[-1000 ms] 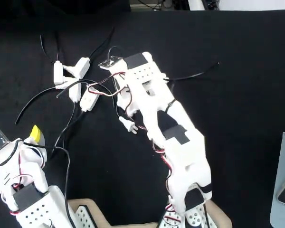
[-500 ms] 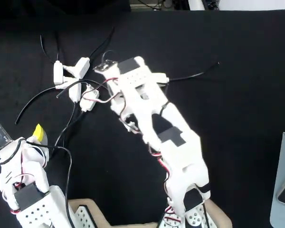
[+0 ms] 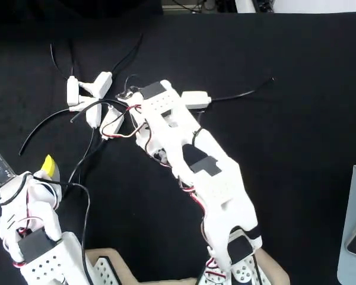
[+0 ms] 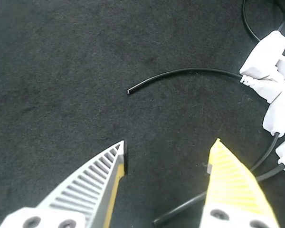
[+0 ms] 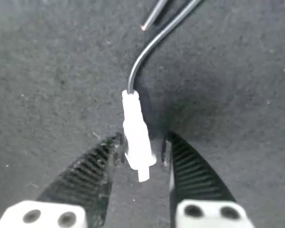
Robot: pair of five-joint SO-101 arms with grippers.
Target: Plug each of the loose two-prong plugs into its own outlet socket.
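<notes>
In the high view, blocky white plastic sockets (image 3: 89,98) were clustered on a matte black cloth worktop (image 3: 296,119).

In the left wrist view, the ribbed triangular fingers of the left gripper (image 4: 170,141), one grey and one yellow, were spread wide.

In the right wrist view, a slim white plug (image 5: 133,118) was flanked by the narrowly parted black fingers of the right gripper (image 5: 144,137). Its long axis ran away from them, cable end farthest.

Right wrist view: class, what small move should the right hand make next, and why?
Probably close the right hand: the small white plug on its black cord lies between the open fingers, apparently not yet gripped, with a gap on one side.
</notes>
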